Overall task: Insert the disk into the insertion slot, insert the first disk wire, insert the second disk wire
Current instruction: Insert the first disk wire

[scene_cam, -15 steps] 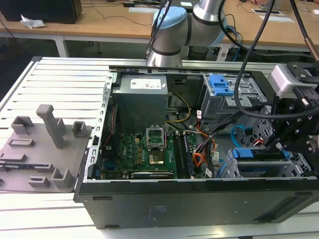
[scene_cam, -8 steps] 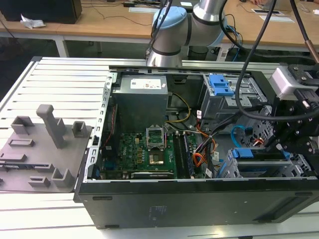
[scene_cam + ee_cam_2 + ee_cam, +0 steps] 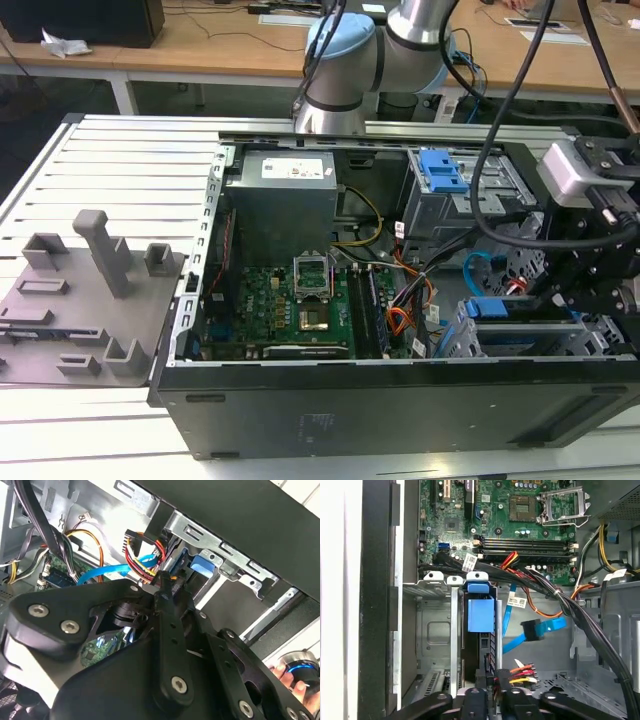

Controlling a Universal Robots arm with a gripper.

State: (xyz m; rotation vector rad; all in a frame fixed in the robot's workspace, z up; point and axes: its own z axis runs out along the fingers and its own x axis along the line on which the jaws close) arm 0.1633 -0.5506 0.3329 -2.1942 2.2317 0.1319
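The disk (image 3: 481,615), black with bright blue caddy ends, stands edge-on inside the grey insertion slot (image 3: 432,630) at the case's front corner, on the exterior view's right (image 3: 490,308). My gripper (image 3: 492,690) is at the disk's rear edge, slightly open at the black plug of the first disk wire (image 3: 520,671), the orange-red-yellow bundle. In the second wrist view the fingertips (image 3: 164,582) are where that bundle (image 3: 145,560) ends. The second disk wire (image 3: 532,630), a light-blue flat cable with a dark plug, hangs loose beside the disk, apart from it.
The motherboard (image 3: 290,300) and power supply (image 3: 280,195) fill the case's left half. A taller cage with a blue latch (image 3: 442,172) stands behind the slot. Thick black cables (image 3: 570,605) cross near the gripper. A grey fixture plate (image 3: 80,300) lies outside the case.
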